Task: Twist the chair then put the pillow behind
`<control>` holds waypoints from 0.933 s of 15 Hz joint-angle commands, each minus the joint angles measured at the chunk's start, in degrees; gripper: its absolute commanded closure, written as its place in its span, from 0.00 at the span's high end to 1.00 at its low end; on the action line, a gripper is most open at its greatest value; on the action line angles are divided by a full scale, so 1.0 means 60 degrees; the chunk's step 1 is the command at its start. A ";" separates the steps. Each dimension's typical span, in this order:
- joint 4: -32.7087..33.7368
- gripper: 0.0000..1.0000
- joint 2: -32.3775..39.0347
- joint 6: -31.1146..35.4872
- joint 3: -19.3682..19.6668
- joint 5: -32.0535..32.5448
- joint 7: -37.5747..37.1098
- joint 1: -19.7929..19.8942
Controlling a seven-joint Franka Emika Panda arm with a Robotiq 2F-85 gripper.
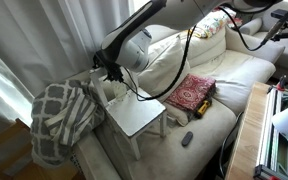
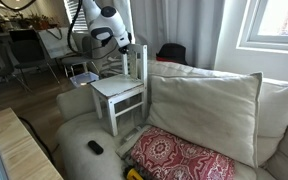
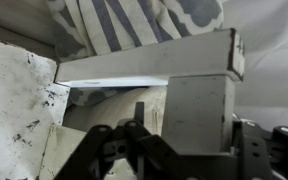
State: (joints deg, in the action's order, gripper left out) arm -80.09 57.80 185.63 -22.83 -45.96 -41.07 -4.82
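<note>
One chair [image 1: 136, 117] stands on the worktop [image 1: 212, 118], here a pale sofa seat. It has a white square seat, thin legs and a slatted back.

Both exterior views put the hand [image 1: 107, 74] up at the chair's back, level with the top rail.

- **Wrist view:** a side post of the chair's back runs across the frame and the top rail drops from it on the right. The dark fingers [image 3: 114, 142] sit low, on either side of the rail.
- **Hand state:** the fingers are apart, though it can't be told whether they are closing, and no grip on the rail is visible.
- **Pillow** [image 2: 204, 108]**:** cream, upright against the sofa back, just beside the chair.
- **Red patterned cushion** [image 2: 179, 158]**:** lies flat in front of the pillow.
- **Grey-and-white throw** [image 1: 59, 115]**:** heaped at the sofa's end, beside the chair's back.
- **Small dark remote** [image 1: 187, 139]**:** on the worktop near the chair legs.
</note>
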 commanded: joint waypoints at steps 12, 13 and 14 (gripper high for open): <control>-0.0541 0.06 -0.0354 -0.0352 -0.0956 0.0317 0.0935 0.0883; -0.0993 0.06 -0.0786 -0.0697 -0.0607 0.0178 0.0823 0.0761; -0.1316 0.06 -0.1105 -0.0992 -0.0596 0.0286 0.1021 0.0808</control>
State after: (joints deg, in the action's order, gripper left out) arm -80.78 58.23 186.12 -26.53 -45.57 -37.30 -1.61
